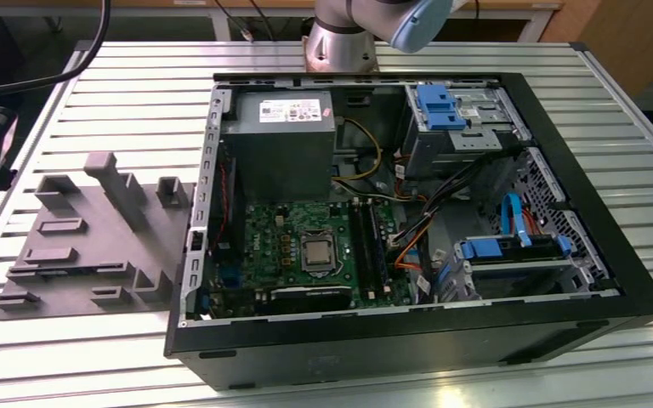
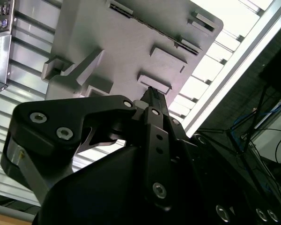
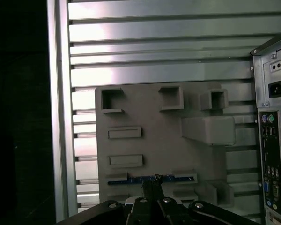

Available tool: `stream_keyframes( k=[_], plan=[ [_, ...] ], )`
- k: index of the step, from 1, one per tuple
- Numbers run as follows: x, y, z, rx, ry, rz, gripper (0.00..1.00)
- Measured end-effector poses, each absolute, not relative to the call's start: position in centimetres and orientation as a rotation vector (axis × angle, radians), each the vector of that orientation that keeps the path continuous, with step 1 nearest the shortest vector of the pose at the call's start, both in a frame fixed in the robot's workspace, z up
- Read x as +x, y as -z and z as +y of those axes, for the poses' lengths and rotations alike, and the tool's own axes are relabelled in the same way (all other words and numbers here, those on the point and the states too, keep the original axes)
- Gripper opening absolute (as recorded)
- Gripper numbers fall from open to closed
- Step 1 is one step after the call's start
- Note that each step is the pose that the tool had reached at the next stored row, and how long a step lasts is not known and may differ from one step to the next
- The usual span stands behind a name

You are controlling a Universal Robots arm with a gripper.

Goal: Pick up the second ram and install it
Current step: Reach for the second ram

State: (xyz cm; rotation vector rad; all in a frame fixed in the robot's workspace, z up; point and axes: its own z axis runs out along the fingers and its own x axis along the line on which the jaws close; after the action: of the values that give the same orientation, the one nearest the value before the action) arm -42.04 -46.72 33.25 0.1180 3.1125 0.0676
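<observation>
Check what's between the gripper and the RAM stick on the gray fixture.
Nothing: in the first wrist view the gripper lines up with the middle of the second ram lying in the gray fixture; it is well above the ram.

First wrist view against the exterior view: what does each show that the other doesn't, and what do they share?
First wrist view: the gripper, and beyond it a ram stick seated in a slot of the grey tray; also the rear ports of the computer case. Exterior view: the inside of the open case, with motherboard, power supply and blue drive brackets, plus the arm's base. Both: the grey tray, the slatted table, the computer case.
</observation>
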Motion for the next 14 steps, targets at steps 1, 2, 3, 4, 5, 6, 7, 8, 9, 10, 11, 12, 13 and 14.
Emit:
stream_keyframes(
  k=[1,2,3,4,5,6,7,8,9,10,11,12,13,14],
  plan=[
    [-42.05,-33.23,-46.72,0.118,-0.068,3.112,0.11],
    [-42.06,-33.21,-46.72,0.118,-0.068,3.113,0.11],
    [-42.07,-33.19,-46.72,0.118,-0.068,3.112,0.11],
    [-42.08,-33.16,-46.72,0.118,-0.068,3.112,0.11],
    [-42.09,-33.14,-46.72,0.118,-0.068,3.112,0.11],
    [-42.09,-33.12,-46.72,0.118,-0.068,3.113,0.11],
    [-42.1,-33.1,-46.72,0.118,-0.068,3.113,0.11],
    [-42.11,-33.08,-46.72,0.118,-0.068,3.113,0.11],
    [-42.12,-33.05,-46.72,0.118,-0.068,3.113,0.11],
    [-42.13,-33.03,-46.72,0.118,-0.068,3.113,0.11],
    [-42.14,-33.01,-46.73,0.118,-0.068,3.113,0.11],
    [-42.14,-32.99,-46.73,0.118,-0.068,3.113,0.11],
    [-42.16,-32.97,-46.73,0.118,-0.068,3.113,0.11],
    [-42.17,-32.95,-46.73,0.118,-0.068,3.112,0.11]
  ],
)
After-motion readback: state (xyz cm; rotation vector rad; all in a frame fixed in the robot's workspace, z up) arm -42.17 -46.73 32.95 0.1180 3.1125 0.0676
